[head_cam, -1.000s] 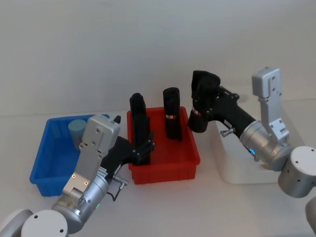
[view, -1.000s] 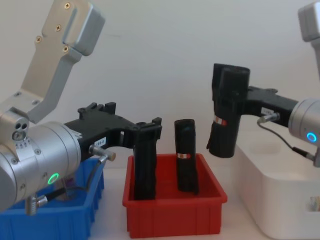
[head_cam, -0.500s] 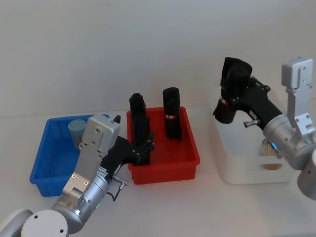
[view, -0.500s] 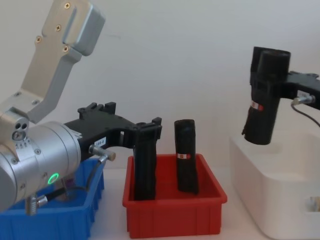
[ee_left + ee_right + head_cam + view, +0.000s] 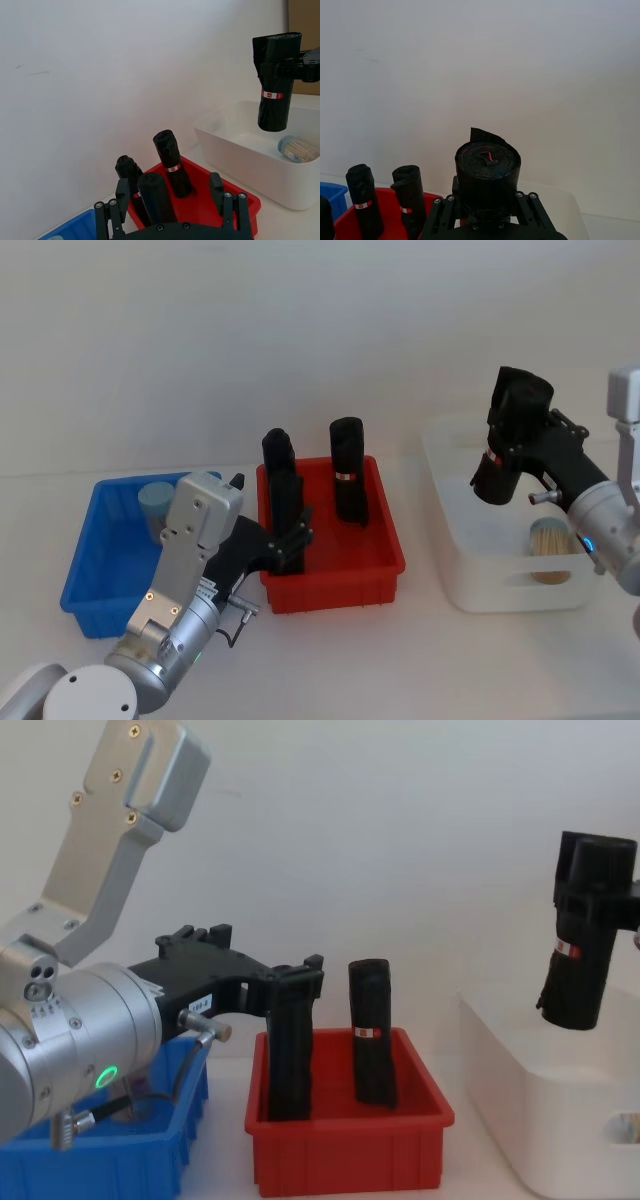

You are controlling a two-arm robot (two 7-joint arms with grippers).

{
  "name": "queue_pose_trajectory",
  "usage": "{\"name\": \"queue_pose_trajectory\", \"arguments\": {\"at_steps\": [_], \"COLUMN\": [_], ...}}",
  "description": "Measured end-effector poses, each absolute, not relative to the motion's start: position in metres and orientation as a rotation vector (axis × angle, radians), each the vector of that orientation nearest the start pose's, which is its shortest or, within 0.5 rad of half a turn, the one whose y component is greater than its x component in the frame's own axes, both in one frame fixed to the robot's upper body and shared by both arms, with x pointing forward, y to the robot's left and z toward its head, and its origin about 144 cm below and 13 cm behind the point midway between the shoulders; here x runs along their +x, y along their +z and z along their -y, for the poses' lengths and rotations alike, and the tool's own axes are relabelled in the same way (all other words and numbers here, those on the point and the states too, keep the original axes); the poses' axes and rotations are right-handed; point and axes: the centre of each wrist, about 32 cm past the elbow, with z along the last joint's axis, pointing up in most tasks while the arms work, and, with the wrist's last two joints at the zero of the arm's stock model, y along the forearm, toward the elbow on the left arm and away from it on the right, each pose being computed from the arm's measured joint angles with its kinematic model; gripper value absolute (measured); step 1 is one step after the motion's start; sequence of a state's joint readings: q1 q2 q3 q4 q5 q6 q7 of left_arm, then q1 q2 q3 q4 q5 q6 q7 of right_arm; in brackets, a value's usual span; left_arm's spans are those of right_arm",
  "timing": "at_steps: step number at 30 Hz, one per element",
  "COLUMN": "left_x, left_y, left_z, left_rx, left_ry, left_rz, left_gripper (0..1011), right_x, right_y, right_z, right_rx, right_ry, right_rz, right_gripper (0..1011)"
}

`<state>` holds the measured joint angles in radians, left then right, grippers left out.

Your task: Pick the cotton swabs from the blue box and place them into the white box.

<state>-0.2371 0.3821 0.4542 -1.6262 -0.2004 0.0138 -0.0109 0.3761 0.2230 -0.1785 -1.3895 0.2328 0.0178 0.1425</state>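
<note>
The left gripper (image 5: 290,540) is held spread apart at the near left corner of the red bin (image 5: 335,575). A cotton swab jar (image 5: 153,506) is seen in the blue box (image 5: 90,585); another jar (image 5: 548,552) lies in the white box (image 5: 470,585). Above it, a black roll (image 5: 505,445) is clamped in the right gripper (image 5: 512,440).

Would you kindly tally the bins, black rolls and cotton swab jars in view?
Bins: 3 (blue bin, red bin, white bin)
Black rolls: 4 (three in the red bin, one in the right gripper)
Cotton swab jars: 2
Total: 9
</note>
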Motion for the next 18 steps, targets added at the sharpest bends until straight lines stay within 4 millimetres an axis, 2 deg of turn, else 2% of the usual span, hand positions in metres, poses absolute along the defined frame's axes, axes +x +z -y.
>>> {"name": "queue_pose_trajectory", "arguments": {"at_steps": [14,17,18], "left_x": [0.492,0.492,0.492], "left_y": [1.2044,1.2044,1.2044], "left_z": [-0.1984,-0.1984,-0.1984], "left_rx": [0.061,0.061,0.061], "left_ry": [1.124,1.124,1.124], "left_rz": [0.268,0.268,0.268], "left_gripper": [1004,1004,1004], "right_x": [0.553,0.5528,0.5527], "right_y": [1.2157,1.2144,1.2141], "right_z": [0.258,0.2589,0.2591], "right_rx": [0.035,0.03,0.029], "right_ry": [-1.315,-1.317,-1.317], "right_rz": [0.084,0.078,0.077], "right_gripper": [485,518,568]}}
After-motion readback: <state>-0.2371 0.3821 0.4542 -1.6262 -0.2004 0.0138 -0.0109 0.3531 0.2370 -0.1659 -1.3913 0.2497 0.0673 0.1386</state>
